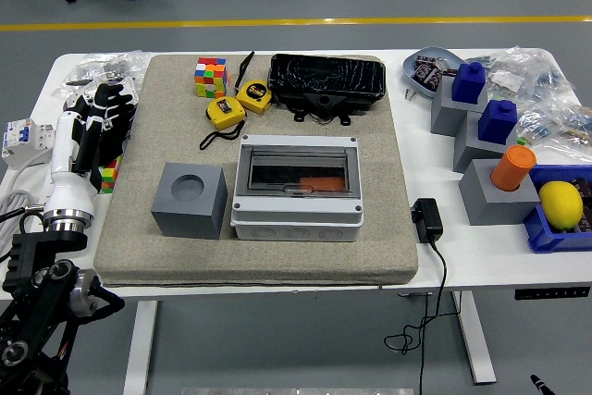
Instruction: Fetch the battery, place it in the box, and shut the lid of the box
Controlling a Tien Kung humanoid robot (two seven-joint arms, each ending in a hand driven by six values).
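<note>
- Hovering over the table's left edge, the left hand (95,127) sits beside the grey mat (139,256), fingers extended and loosely together, holding nothing.
- Left arm comes up from the lower left corner; white forearm, black fingers pointing away from the robot.
- Right hand shows only a fingertip in the head view.
- Box (296,187) sits mid-mat, light grey, its clear lid down; through the lid an orange item (322,183) shows inside, cannot tell if it is the battery.
- Grey cube with a round hole (190,199) stands just left of the box, close but apart.
- 2 yellow tape measures (238,104) lie behind the box, next to a colour puzzle cube (210,76) at the mat's far left.
- Black wrapped tray (326,82) lies at the mat's far side, behind the box.
- Black power adapter (426,219) rests on the white table (435,270) just right of the mat, cable hanging off the near edge.
- Right side of the table: grey blocks with 2 blue pieces (486,104), an orange cylinder (512,167), and a lemon (561,203) in a blue bin.
- Plastic bags are piled at both far corners.
</note>
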